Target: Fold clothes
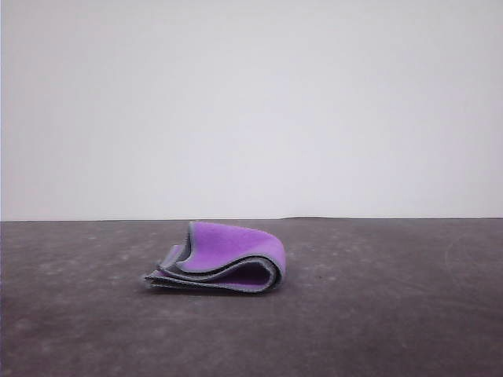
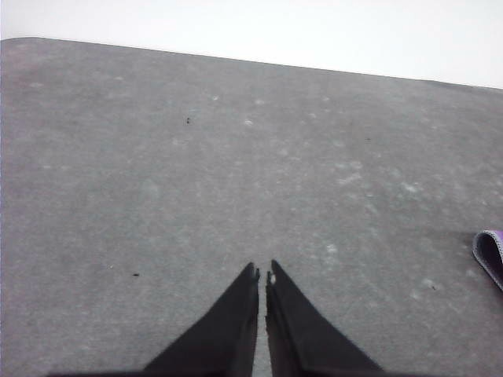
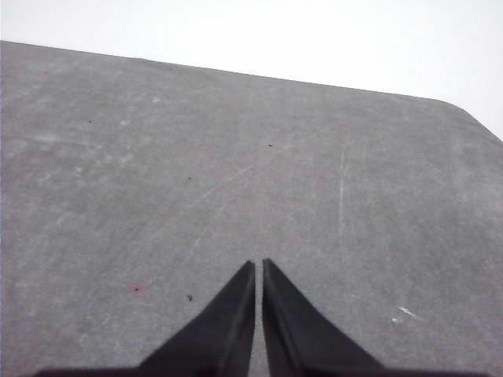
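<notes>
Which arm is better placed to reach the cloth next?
Probably left: the cloth edge shows in the left wrist view, near the shut left gripper. The shut right gripper faces bare table.

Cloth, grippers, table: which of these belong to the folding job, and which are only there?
Job:
- cloth, folded, purple side out
- left gripper, shut, holding nothing
- right gripper, shut, holding nothing

Only there:
- grey table
- white wall

A dark grey, scuffed table stands before a plain white wall.
</notes>
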Controlling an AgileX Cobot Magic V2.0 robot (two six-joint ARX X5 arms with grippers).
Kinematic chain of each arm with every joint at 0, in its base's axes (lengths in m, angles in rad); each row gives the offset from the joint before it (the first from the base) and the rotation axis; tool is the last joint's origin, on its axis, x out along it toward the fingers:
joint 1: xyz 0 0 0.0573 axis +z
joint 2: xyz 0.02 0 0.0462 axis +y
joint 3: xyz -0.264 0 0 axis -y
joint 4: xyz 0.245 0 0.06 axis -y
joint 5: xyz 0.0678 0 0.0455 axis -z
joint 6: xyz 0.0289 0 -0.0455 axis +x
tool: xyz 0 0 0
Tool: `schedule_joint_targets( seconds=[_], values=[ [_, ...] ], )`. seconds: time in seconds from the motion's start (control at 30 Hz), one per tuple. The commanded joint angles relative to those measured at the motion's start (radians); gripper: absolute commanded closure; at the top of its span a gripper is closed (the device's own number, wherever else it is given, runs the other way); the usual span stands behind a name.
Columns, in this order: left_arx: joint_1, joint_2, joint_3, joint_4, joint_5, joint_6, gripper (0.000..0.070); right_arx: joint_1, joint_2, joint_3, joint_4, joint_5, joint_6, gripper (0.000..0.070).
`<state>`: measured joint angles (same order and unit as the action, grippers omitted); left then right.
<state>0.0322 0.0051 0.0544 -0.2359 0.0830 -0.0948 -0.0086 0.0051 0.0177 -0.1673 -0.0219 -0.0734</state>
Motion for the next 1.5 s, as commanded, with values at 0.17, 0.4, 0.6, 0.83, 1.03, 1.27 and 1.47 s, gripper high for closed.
schedule_joint_targets(
  seconds=[0.17, 0.4, 0.6, 0.83, 1.03, 1.27, 1.47],
  values=[
    [0.0, -0.002, -0.02, -0.007, -0.001, -0.003, 0.07, -0.002, -0.002, -0.005, 0.013, 0.003, 0.014, 0.0689],
    [0.0, -0.002, -0.02, -0.006, -0.001, -0.003, 0.07, -0.002, -0.002, -0.005, 0.013, 0.003, 0.014, 0.0689],
    [0.0, -0.002, -0.02, -0.007, -0.001, -0.003, 0.07, -0.002, -0.002, -0.005, 0.013, 0.003, 0.014, 0.0689],
    [0.0, -0.002, -0.02, -0.007, -0.001, -0.003, 0.07, -0.002, -0.002, -0.005, 0.013, 0.003, 0.014, 0.0689],
    [0.0, -0.002, -0.02, -0.006, -0.001, -0.003, 0.07, -0.002, -0.002, -0.005, 0.013, 0.003, 0.014, 0.0689],
    [0.0, -0.002, -0.02, -0.006, -0.001, -0.003, 0.07, -0.002, -0.002, -0.005, 0.013, 0.003, 0.014, 0.0689],
    [0.0, -0.002, -0.02, -0.007, -0.001, -0.003, 0.07, -0.002, -0.002, -0.005, 0.013, 0.003, 0.014, 0.0689]
  ],
)
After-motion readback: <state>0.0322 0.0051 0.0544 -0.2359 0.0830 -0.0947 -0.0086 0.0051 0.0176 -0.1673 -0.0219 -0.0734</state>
